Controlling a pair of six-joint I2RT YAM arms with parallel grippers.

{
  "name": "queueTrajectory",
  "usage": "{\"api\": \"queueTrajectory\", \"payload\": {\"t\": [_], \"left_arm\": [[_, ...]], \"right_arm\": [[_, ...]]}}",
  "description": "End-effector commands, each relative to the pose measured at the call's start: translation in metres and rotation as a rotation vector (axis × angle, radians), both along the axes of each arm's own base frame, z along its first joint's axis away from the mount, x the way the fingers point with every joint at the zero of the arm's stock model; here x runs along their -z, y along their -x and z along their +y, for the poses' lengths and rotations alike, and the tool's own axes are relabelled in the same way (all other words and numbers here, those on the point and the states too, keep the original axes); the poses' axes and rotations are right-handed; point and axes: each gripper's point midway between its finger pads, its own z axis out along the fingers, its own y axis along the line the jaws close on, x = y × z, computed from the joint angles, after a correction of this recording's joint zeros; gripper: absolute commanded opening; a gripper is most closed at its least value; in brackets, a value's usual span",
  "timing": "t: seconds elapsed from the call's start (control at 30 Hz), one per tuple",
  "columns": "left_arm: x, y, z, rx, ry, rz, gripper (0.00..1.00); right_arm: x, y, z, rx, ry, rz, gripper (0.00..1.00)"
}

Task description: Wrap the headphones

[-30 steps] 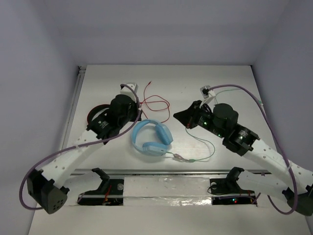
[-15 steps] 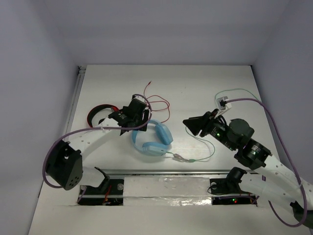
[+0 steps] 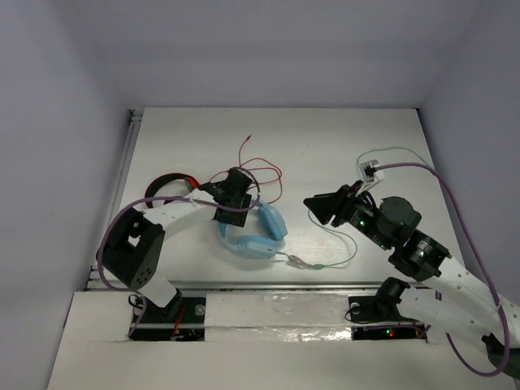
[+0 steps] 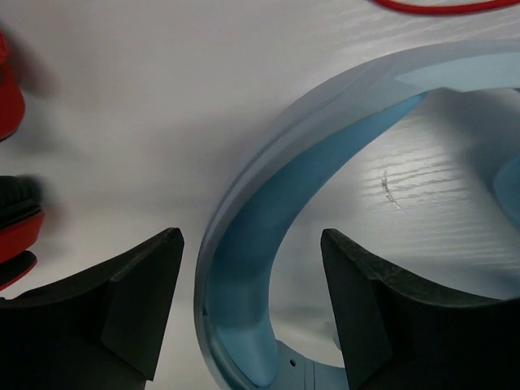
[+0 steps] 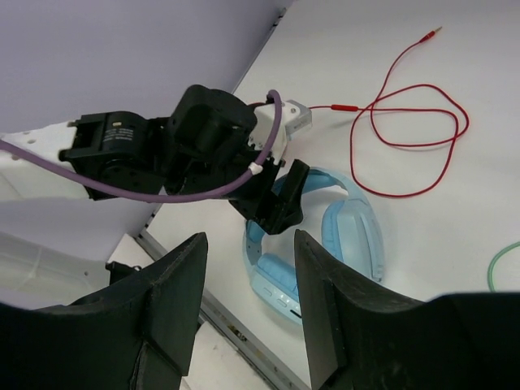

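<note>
- Low in the overhead view, right of centre, the pale green cable (image 3: 348, 244) lies slack on the counter (image 3: 366, 138). It loops loosely, is not wound at all, and has not shifted over the last second.
- Just left of it, at centre frame, the light blue headphones (image 3: 258, 244) lie flat where they lay a second ago.
- At their upper left edge sits the left hand (image 3: 237, 197), and this is the change. A second ago it hovered much higher, near the red-and-black headphones (image 3: 166, 185). It has since come down onto the blue set.
- Its wrist view shows the left hand (image 4: 250, 236) spread wide with the headband (image 4: 268, 195) between the fingers (image 4: 138, 309). They have not yet closed on it, so I judge a grasp of the band is the step in hand.
- Right of centre, the right hand (image 3: 313, 203) pulled back a little early in that second and has held since. Its own camera shows the right hand (image 5: 249, 237) open and holding nothing, looking down on the headphones (image 5: 349, 231). It seems free to take the cable.
- Toward the upper centre, the red cable (image 3: 260, 171) trails loose.
</note>
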Motion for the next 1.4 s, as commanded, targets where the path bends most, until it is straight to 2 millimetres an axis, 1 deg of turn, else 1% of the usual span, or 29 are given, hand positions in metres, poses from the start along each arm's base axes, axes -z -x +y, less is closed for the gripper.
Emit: {"api": "queueTrajectory", "payload": {"t": [0.0,0.13,0.23,0.27,0.3,0.37,0.4,0.5,0.53,0.57,0.6,0.63,0.67,0.7,0.73,0.77,0.83,0.87,0.9,0.97,1.0,1.03,1.07,1.13,1.17,1.2,1.23,1.27,1.37], "left_arm": [[0.004,0.001,-0.001,0.016,-0.019,0.020,0.66],[0.006,0.003,-0.002,0.018,-0.014,0.028,0.64],[0.014,0.005,-0.006,0.028,-0.001,0.059,0.56],[0.015,0.007,-0.007,0.030,0.004,0.067,0.51],[0.016,0.007,-0.008,0.030,0.010,0.067,0.36],[0.013,0.007,-0.010,0.027,0.027,0.055,0.17],[0.012,0.007,-0.009,0.028,0.027,0.052,0.00],[-0.002,0.004,-0.012,0.031,0.062,0.008,0.00],[-0.007,0.002,-0.014,0.039,0.082,-0.012,0.00],[-0.022,0.001,-0.017,0.046,0.117,-0.048,0.00],[-0.029,0.000,-0.017,0.039,0.146,-0.061,0.00],[-0.040,0.000,-0.023,0.047,0.205,-0.066,0.00],[-0.067,-0.003,-0.030,0.063,0.275,-0.125,0.00],[-0.083,-0.006,-0.033,0.060,0.320,-0.150,0.00],[-0.100,-0.006,-0.038,0.071,0.374,-0.170,0.00],[-0.136,-0.009,-0.044,0.087,0.440,-0.243,0.00],[-0.168,-0.007,-0.049,0.114,0.522,-0.270,0.00],[-0.196,-0.008,-0.052,0.132,0.559,-0.320,0.00],[-0.205,-0.008,-0.052,0.141,0.566,-0.330,0.00],[-0.232,-0.008,-0.048,0.158,0.573,-0.374,0.00],[-0.239,-0.010,-0.044,0.147,0.572,-0.392,0.00],[-0.247,-0.009,-0.043,0.152,0.576,-0.405,0.00],[-0.263,-0.012,-0.034,0.143,0.586,-0.446,0.00],[-0.280,-0.013,-0.027,0.144,0.611,-0.482,0.00],[-0.295,-0.011,-0.028,0.171,0.645,-0.503,0.00],[-0.302,-0.014,-0.020,0.158,0.657,-0.519,0.00],[-0.310,-0.012,-0.021,0.178,0.684,-0.522,0.00],[-0.319,-0.015,-0.016,0.172,0.692,-0.541,0.00],[-0.336,-0.014,-0.019,0.207,0.733,-0.555,0.00]], "right_arm": [[-0.014,-0.004,-0.007,0.041,-0.016,-0.046,0.53],[-0.017,-0.003,-0.010,0.049,-0.020,-0.050,0.53],[-0.020,-0.001,-0.012,0.051,-0.033,-0.051,0.52],[-0.019,-0.002,-0.014,0.058,-0.034,-0.050,0.52],[-0.019,-0.001,-0.015,0.062,-0.038,-0.049,0.52],[-0.019,0.000,-0.019,0.072,-0.043,-0.054,0.52],[-0.017,0.000,-0.020,0.075,-0.039,-0.051,0.51],[-0.014,0.005,-0.021,0.060,-0.037,-0.040,0.49],[-0.013,0.007,-0.020,0.048,-0.044,-0.034,0.46],[-0.010,0.010,-0.018,0.028,-0.045,-0.031,0.43],[-0.009,0.015,-0.014,-0.004,-0.048,-0.030,0.40],[-0.007,0.016,-0.013,-0.015,-0.044,-0.026,0.27],[-0.002,0.015,-0.011,-0.018,-0.029,-0.012,0.19],[0.001,0.013,-0.013,-0.001,-0.015,0.000,0.09],[0.003,0.010,-0.013,0.008,-0.003,0.005,0.03],[0.003,0.009,-0.012,0.013,0.008,0.006,0.00],[0.003,0.006,-0.005,-0.010,0.033,0.004,0.00],[0.001,0.011,0.001,-0.055,0.038,-0.005,0.00],[-0.006,0.013,0.003,-0.075,0.033,-0.026,0.00],[-0.024,0.019,-0.001,-0.096,0.033,-0.091,0.21],[-0.031,0.026,-0.002,-0.123,0.032,-0.118,0.32],[-0.048,0.035,-0.008,-0.145,0.023,-0.184,0.55],[-0.055,0.042,-0.010,-0.166,0.020,-0.215,0.63],[-0.061,0.053,-0.015,-0.199,0.032,-0.246,0.73],[-0.063,0.054,-0.016,-0.200,0.037,-0.255,0.74],[-0.062,0.056,-0.015,-0.215,0.039,-0.253,0.75],[-0.061,0.058,-0.014,-0.229,0.041,-0.253,0.76],[-0.058,0.060,-0.011,-0.249,0.047,-0.249,0.77],[-0.056,0.058,-0.010,-0.248,0.060,-0.245,0.77]]}}
